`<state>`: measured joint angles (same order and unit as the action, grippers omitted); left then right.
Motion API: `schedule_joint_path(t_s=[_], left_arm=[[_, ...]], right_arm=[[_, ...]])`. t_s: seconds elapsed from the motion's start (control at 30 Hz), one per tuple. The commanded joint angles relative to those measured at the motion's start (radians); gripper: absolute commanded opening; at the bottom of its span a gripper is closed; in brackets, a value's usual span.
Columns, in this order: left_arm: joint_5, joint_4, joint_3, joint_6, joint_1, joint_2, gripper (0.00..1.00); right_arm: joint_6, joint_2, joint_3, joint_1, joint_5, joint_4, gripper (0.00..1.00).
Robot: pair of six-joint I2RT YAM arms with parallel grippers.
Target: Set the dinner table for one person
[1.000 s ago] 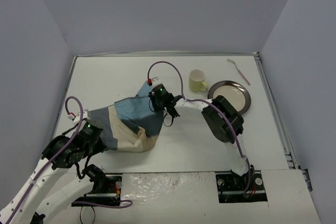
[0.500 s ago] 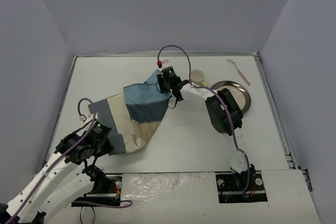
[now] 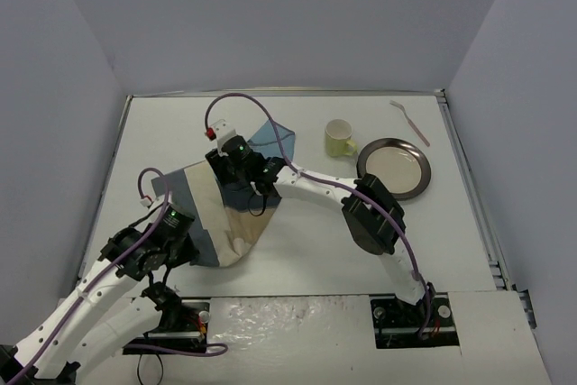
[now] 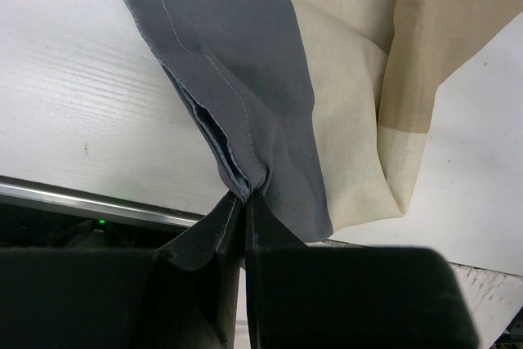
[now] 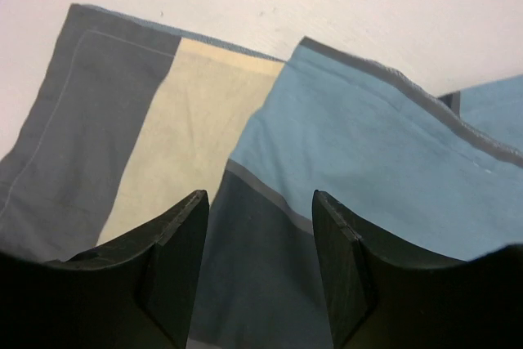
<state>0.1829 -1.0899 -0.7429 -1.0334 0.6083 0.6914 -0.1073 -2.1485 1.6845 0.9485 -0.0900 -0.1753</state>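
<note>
L claw [image 4: 243,202]: jaws pinched tight on grey hem of placemat [image 4: 327,120], cloth bunched right at its tips. R claw [image 5: 260,226]: jaws wide, nothing betw. them, folded-over blue corner directly below. White dinner table [image 3: 315,250] lies under the 2 claws. Yellow mug [image 3: 340,138] + metal plate [image 3: 394,169] well off to R claw's right; pink utensil [image 3: 410,122] farther still.

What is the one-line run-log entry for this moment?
placemat: folded, not flat | left gripper: jaws shut on placemat edge | right gripper: jaws open over placemat | cup, plate: on dinner table, right of placemat, untouched
</note>
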Motion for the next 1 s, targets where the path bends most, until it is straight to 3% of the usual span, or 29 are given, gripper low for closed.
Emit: schedule_joint_path(t_s=[0.0, 0.53, 0.67, 0.77, 0.83, 0.97], left_arm=[[0.008, 0.035, -0.012, -0.020, -0.001, -0.014, 0.00], [0.011, 0.042, -0.007, -0.025, -0.001, -0.014, 0.00], [0.012, 0.045, 0.000, -0.031, -0.001, -0.011, 0.00], [0.013, 0.047, -0.001, -0.033, 0.001, -0.008, 0.00], [0.016, 0.048, -0.007, -0.031, 0.001, -0.005, 0.00], [0.032, 0.048, -0.039, -0.017, 0.000, 0.023, 0.00]], right_arm=[[-0.002, -0.048, 0.091, 0.024, -0.066, -0.034, 0.51], [-0.019, -0.183, 0.179, 0.069, -0.086, 0.029, 0.50], [-0.019, -0.198, 0.182, 0.069, -0.119, 0.041, 0.36], [-0.010, -0.170, 0.173, 0.069, -0.156, 0.042, 0.10], [-0.005, -0.139, 0.154, 0.066, -0.182, 0.042, 0.01], [-0.008, 0.004, 0.079, 0.052, -0.247, 0.041, 0.00]])
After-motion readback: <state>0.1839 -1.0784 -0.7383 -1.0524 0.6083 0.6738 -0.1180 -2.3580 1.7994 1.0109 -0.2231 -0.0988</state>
